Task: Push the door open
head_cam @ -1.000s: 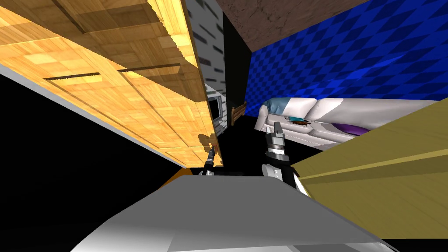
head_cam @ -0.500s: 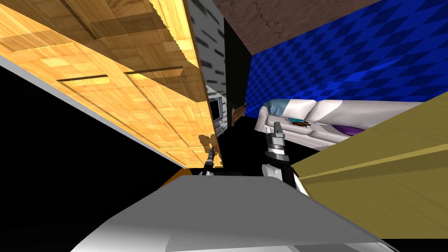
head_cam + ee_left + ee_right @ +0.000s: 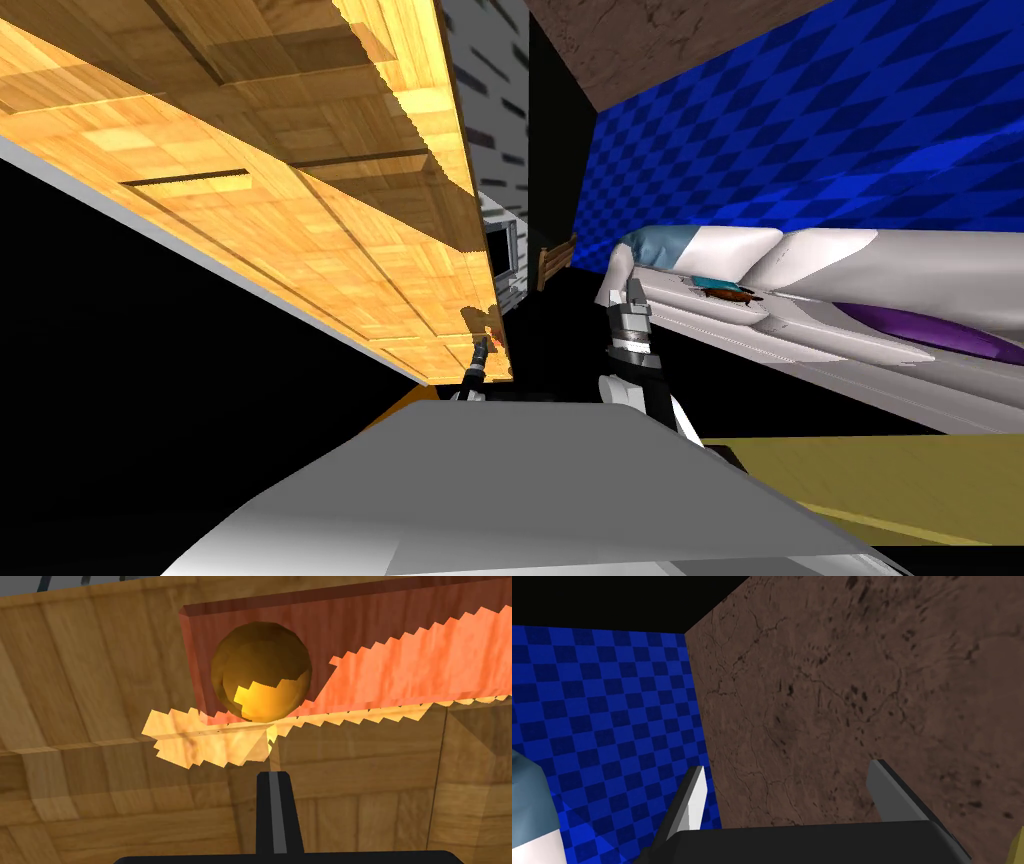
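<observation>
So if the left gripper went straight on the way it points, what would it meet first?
Probably the wooden door, its panel right beside the round golden knob; the left gripper looks close, though depth is unclear.

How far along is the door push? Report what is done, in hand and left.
Done: the light wooden panelled door stands partly open, with a white sofa in sight past its edge. In hand: the left gripper, fingers shut, points at the panel just beside the round golden knob; contact is likely. The right gripper hangs open, idle. Left: probably pushing the door wider.
</observation>
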### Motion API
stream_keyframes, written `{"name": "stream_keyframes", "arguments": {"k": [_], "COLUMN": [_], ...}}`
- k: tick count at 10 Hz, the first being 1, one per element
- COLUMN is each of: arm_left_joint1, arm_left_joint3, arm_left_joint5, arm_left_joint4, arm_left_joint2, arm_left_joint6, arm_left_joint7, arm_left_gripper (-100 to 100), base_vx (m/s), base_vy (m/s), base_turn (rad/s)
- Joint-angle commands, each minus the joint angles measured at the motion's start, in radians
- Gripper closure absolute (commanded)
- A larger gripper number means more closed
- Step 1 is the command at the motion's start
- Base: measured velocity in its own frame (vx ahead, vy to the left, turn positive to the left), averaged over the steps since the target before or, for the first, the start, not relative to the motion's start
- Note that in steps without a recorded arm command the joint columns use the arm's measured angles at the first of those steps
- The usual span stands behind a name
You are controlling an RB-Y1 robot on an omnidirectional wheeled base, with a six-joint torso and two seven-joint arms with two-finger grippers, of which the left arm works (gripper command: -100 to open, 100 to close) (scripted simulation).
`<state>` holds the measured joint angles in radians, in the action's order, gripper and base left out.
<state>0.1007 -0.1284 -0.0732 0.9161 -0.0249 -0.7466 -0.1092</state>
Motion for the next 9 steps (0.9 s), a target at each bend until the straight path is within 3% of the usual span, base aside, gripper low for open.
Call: {"name": "stream_keyframes", "arguments": {"k": [1, 5, 9], "arm_left_joint1": [-0.002, -0.011, -0.019], "arm_left_joint3": [-0.028, -0.114, -0.188], "arm_left_joint5": [0.007, 0.029, 0.047], "arm_left_joint4": [-0.002, -0.013, -0.022], "arm_left_joint2": [-0.009, -0.019, -0.013], "arm_left_joint6": [0.003, 0.005, 0.007], "arm_left_joint7": [0.007, 0.022, 0.035], "arm_left_gripper": [-100, -100, -100], "base_vx": [-0.041, -0.059, -0.034], "base_vy": [0.016, 0.029, 0.012], "base_turn": [0.248, 0.274, 0.284]}}
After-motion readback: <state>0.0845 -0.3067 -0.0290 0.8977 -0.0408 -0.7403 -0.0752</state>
